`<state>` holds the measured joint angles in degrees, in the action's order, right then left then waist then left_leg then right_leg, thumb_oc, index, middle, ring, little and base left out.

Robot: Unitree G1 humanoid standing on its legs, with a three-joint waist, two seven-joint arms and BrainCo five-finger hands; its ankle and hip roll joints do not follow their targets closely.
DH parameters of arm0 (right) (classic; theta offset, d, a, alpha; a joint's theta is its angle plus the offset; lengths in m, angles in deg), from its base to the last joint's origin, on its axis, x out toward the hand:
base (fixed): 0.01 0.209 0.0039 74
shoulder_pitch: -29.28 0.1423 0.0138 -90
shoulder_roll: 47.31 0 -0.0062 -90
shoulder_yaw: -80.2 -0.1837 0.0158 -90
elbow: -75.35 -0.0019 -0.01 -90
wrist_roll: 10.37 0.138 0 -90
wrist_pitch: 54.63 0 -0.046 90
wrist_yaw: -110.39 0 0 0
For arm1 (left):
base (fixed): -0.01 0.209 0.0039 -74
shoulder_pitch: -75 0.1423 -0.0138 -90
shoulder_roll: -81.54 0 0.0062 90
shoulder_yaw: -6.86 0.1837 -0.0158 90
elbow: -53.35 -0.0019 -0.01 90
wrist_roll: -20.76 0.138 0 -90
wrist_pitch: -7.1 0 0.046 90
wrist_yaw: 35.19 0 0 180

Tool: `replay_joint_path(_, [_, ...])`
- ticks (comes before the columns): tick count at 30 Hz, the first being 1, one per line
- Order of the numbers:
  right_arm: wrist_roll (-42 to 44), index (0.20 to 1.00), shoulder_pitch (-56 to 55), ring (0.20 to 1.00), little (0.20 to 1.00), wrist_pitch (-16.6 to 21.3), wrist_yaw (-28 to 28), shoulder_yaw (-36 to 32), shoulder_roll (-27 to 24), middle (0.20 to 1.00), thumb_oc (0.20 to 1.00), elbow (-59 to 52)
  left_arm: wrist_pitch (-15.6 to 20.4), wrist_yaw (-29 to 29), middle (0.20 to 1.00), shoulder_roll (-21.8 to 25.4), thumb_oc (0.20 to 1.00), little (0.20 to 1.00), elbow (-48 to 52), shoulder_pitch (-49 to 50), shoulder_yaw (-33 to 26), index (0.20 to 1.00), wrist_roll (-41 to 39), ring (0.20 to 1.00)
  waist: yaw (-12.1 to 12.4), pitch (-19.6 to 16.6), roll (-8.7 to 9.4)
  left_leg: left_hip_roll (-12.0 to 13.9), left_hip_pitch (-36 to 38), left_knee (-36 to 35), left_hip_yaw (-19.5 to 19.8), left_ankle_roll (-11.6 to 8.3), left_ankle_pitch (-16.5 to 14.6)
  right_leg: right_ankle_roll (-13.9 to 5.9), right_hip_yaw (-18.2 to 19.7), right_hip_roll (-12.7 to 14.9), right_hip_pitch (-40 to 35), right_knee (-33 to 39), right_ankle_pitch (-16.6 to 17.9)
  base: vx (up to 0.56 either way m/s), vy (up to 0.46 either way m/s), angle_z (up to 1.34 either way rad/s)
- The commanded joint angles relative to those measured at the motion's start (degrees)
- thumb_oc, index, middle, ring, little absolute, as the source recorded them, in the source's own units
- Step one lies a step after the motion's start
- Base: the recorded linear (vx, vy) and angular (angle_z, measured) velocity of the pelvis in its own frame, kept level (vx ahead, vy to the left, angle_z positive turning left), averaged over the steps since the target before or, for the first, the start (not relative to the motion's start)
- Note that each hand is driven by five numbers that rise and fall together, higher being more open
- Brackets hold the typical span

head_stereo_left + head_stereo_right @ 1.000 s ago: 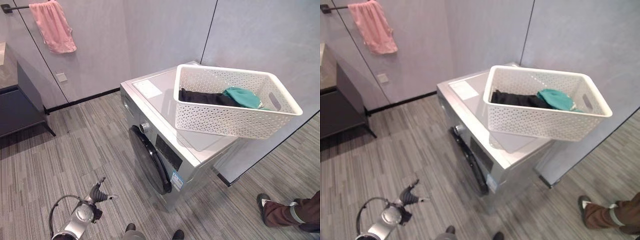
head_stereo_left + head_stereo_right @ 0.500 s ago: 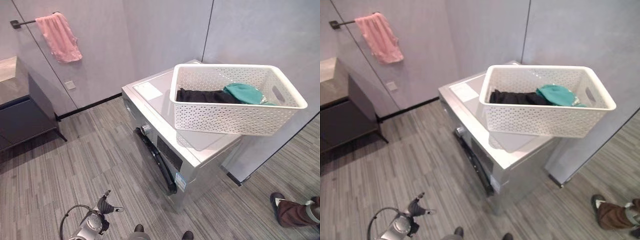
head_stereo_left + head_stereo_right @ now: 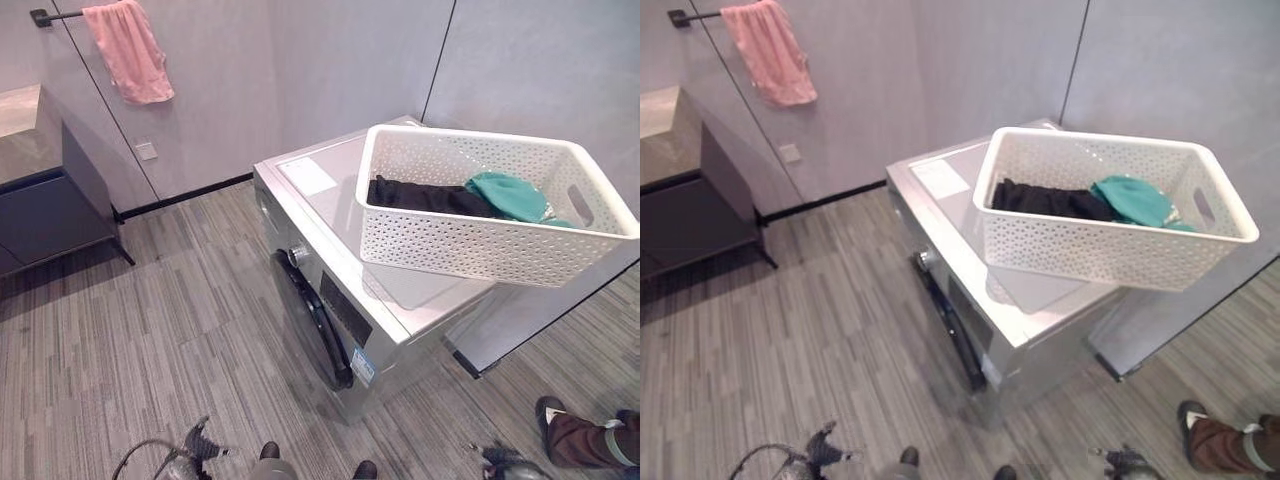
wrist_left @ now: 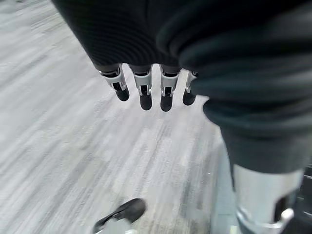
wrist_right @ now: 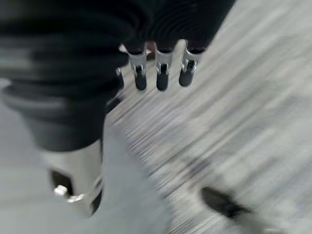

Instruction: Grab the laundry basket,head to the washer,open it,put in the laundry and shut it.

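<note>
Both hands, left hand (image 4: 146, 92) and right hand (image 5: 161, 73), hang low with relaxed fingers, holding nothing. White laundry basket (image 3: 480, 240) overhangs the washer (image 3: 340, 300) top's right edge; wide floor (image 3: 150, 330) lies left.

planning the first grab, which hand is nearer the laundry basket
Right, by a modest margin. The right hand hangs low over the floor below the laundry basket on the washer. The left hand hangs low too, off beyond the washer's door side.

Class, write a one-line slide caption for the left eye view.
White laundry basket with clothes sits atop the closed washer.
</note>
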<state>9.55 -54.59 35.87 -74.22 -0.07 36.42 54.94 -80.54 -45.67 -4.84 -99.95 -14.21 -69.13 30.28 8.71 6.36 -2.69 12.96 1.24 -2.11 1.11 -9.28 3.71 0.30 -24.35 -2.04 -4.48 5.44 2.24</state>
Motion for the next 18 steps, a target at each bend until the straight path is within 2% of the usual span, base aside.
replay_joint_path(1, [1.6, 1.000, 2.2, 1.000, 1.000, 2.6, 1.6, -2.4, -1.2, 1.000, 1.000, 0.8, 2.2, -1.6, 1.000, 1.8, 1.000, 1.000, 0.4, -2.2, -2.1, 1.000, -3.9, 1.000, 1.0, 0.4, 2.97, 0.9, -2.2, -1.0, 2.7, 0.14, 6.6, -2.89, 1.9, 4.8, -3.1, -0.4, -7.2, 0.02, 0.065, 0.11])
replay_joint_path(5, [6.3, 1.000, -1.1, 1.000, 1.000, 4.1, 4.0, -5.2, -0.1, 1.000, 1.000, -1.3, 3.9, 0.5, 1.000, 1.8, 1.000, 1.000, 2.7, 0.7, -5.0, 1.000, -8.1, 1.000, 0.9, -0.1, 3.09, -0.1, -2.0, -1.6, 2.9, 0.62, 5.0, -3.38, 1.4, 5.7, -3.2, -0.4, -6.9, 0.02, 0.064, 0.11])
replay_joint_path(9, [8.9, 1.000, -1.8, 1.000, 1.000, 4.8, 3.9, -7.7, -0.5, 1.000, 1.000, -1.7, 4.3, 1.6, 1.000, 1.7, 1.000, 1.000, 2.9, 1.4, -4.8, 1.000, -8.7, 1.000, 0.6, -0.5, 3.04, -0.6, -1.7, -2.0, 3.1, 0.98, 4.1, -3.64, 1.4, 6.2, -3.3, -0.4, -6.8, 0.01, 0.033, 0.02])
replay_joint_path(18, [9.5, 1.000, -3.8, 1.000, 1.000, 5.2, 4.6, -6.8, 1.1, 1.000, 1.000, -4.1, 4.9, 2.4, 1.000, 1.3, 1.000, 1.000, 3.5, 2.1, -4.5, 1.000, -9.6, 1.000, -0.5, -1.5, 2.95, -1.5, -1.2, -2.6, 2.8, 1.54, 3.3, -4.03, 1.7, 7.0, -3.1, -0.4, -6.4, 0.00, 0.024, 0.03])
